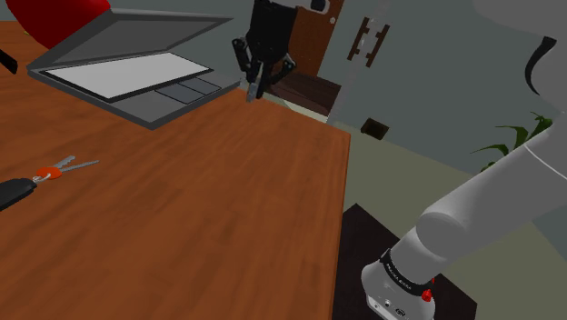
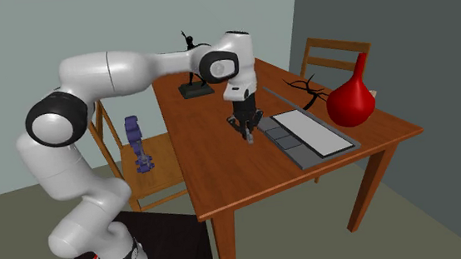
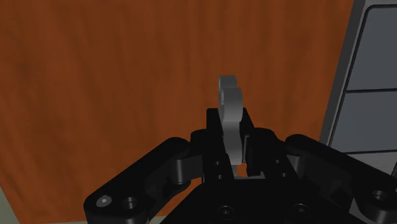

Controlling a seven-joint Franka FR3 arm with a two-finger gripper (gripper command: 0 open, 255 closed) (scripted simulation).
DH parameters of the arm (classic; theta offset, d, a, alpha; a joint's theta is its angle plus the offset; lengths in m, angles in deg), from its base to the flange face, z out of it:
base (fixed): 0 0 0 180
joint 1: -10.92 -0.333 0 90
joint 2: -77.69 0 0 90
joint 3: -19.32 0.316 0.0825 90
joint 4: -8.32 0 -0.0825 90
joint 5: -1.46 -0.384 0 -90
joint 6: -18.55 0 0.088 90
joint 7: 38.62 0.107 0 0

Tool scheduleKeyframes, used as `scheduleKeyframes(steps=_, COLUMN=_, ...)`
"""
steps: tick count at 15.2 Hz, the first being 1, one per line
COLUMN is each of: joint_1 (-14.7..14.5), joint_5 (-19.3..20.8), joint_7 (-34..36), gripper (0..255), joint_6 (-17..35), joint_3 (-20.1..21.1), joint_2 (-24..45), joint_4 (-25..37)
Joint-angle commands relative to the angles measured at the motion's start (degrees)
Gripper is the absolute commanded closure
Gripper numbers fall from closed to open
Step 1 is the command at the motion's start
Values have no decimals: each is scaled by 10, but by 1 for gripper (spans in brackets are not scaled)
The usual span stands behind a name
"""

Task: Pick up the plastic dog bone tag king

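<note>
Shoulder view, table: one brown wooden table [image 1: 227,214], carrying the laptop, vase and keys.
Arm: one white Franka arm [image 2: 116,70], reaching over the tabletop.
Chairs: two brown wooden chairs [image 2: 333,56], one on each of two sides of the table.
Laptop: one flat grey open laptop [image 1: 127,71].
Vase: one red round-bellied vase [image 2: 354,101], beside the laptop.
Gripper: one black two-finger gripper [image 1: 257,88], fingers closed onto the tag.
Keys: one bunch of metal keys with an orange fob [image 1: 60,170], well apart from the gripper.
Tag: one grey bone-shaped tag [image 3: 230,102], clasped between the fingers, over the tabletop just beside the laptop.
</note>
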Motion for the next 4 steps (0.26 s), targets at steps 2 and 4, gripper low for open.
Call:
scheduleKeyframes(steps=2, joint_1=0, joint_5=4, joint_7=2, gripper=255, joint_6=-25, joint_3=1, joint_2=5, joint_4=29)
scheduleKeyframes(steps=4, joint_1=0, joint_5=4, joint_7=2, gripper=255, joint_6=-26, joint_3=1, joint_2=6, joint_4=30)
